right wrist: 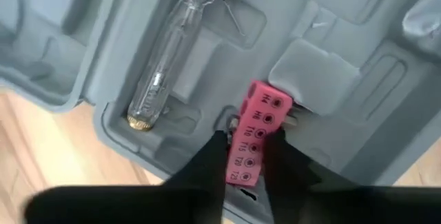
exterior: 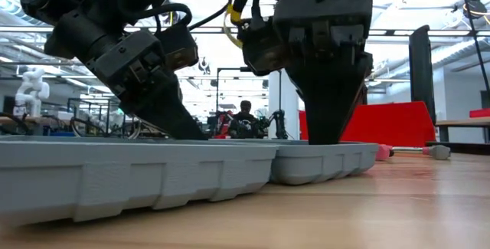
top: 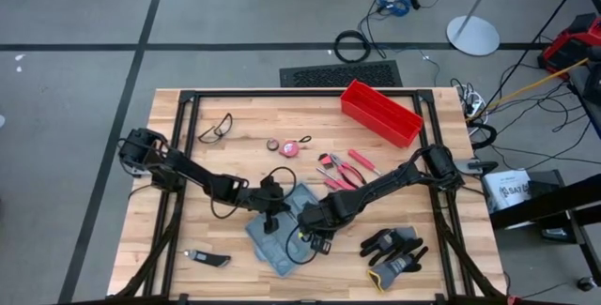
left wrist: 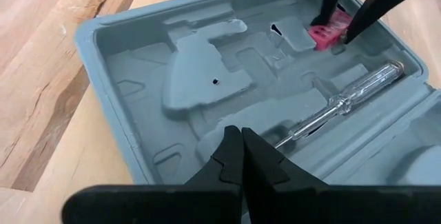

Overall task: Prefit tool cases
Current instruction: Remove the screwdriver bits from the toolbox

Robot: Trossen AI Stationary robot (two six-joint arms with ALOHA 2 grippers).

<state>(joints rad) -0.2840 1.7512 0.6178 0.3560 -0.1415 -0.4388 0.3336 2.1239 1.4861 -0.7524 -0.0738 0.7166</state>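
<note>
The case lies open on the tabletop, in the middle near the front edge, and both hands are inside it. The right hand is closed on a pink bit holder, low in a slot near one edge of the case. The left hand is closed with nothing between its fingers and presses on the moulded floor, just beside a clear screwdriver lying in its slot. The tabletop has free room at the front left; gloves lie near on the right. The case is grey-blue, shallow, with rounded corners and tool-shaped slots.
</note>
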